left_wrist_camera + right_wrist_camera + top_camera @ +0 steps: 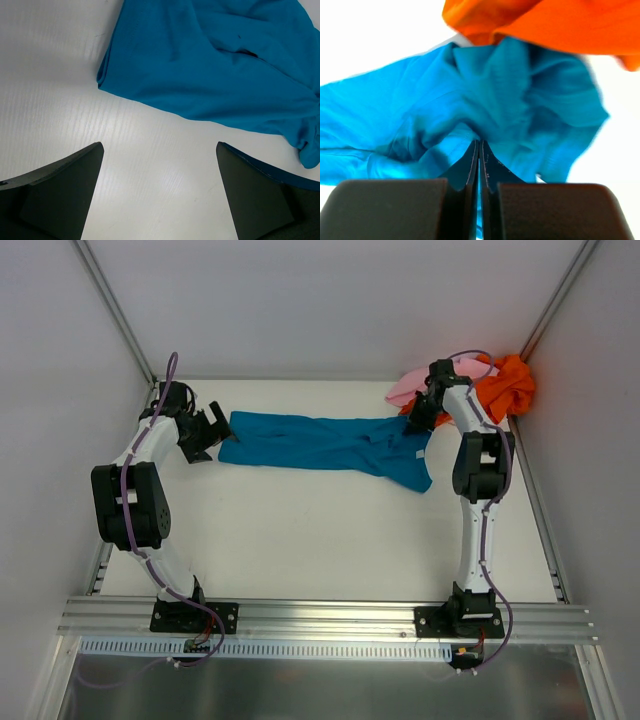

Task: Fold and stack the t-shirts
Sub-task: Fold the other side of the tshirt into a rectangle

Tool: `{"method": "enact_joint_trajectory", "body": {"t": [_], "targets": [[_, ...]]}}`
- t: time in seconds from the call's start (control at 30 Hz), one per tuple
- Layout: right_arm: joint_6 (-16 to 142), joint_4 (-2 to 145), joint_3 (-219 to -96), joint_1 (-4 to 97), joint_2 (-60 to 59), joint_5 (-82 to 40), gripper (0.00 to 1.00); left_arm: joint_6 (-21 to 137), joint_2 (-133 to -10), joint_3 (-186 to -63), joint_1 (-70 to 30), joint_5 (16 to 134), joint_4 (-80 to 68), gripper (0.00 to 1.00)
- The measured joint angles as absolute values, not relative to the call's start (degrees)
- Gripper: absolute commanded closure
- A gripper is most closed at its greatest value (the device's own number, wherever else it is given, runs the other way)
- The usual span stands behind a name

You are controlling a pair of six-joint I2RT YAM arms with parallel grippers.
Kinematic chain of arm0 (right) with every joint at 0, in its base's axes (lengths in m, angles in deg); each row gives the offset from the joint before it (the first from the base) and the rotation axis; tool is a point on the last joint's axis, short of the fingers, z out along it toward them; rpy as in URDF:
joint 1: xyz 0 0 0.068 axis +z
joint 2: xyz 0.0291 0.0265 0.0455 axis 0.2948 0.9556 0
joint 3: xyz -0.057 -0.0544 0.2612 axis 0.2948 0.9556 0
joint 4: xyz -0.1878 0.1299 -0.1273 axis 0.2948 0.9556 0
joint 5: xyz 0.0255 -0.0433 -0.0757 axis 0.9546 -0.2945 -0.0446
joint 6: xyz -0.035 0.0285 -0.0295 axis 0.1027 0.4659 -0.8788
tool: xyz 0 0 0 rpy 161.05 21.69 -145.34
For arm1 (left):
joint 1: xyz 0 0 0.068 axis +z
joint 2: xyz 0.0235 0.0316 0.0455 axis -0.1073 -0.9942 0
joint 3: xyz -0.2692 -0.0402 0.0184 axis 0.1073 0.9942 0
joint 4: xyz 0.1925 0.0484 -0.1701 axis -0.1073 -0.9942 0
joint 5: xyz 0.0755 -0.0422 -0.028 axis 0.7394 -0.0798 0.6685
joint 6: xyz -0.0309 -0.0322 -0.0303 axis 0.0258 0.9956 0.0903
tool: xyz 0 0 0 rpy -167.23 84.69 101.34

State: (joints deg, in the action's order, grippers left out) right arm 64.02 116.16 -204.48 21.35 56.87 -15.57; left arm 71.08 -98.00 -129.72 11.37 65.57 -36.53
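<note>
Starting at the near edge, both arms stand bolted to a metal rail (330,615), and past it lies the white table (300,540), shut in by pale walls (300,310) on the left, right and far sides. All three shirts lie inside this walled space, toward its far half.

The left gripper (207,430) sits low over the table at the left end of the teal t-shirt (320,445). Its fingers (65,185) are spread wide with only bare table between them; in the left wrist view the shirt's folded edge lies just beyond the tips.

The teal t-shirt is stretched out in a long, rumpled band across the table, running from just beside the left gripper to the right gripper (479,145), with a wider flap hanging toward the near side at its right end.

The right gripper is down on that right end. Its fingers are pressed together, pinching a bunched fold of teal cloth, which puckers around the tips in the right wrist view.

Farthest away, in the right corner, the orange t-shirt (510,385) lies crumpled against the wall, touching the teal one's end. The pink t-shirt (412,385) is heaped just left of the orange, partly hidden behind the right arm
</note>
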Motion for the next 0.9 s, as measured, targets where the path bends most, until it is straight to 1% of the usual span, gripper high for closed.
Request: {"method": "enact_joint_trajectory", "body": {"t": [0.33, 0.63, 0.9], "targets": [[64.0, 116.2, -204.3, 18.08, 51.05, -16.67, 1.0, 71.1, -98.0, -129.72, 11.35, 65.55, -36.49, 0.01], [64.04, 116.44, -204.83, 18.03, 50.79, -16.86, 1.0, 71.1, -97.98, -129.26, 11.35, 65.55, -36.29, 0.01], [64.26, 116.71, -208.72, 18.03, 51.4, -17.32, 1.0, 71.08, -98.0, -129.15, 11.35, 65.55, -36.29, 0.01]]}}
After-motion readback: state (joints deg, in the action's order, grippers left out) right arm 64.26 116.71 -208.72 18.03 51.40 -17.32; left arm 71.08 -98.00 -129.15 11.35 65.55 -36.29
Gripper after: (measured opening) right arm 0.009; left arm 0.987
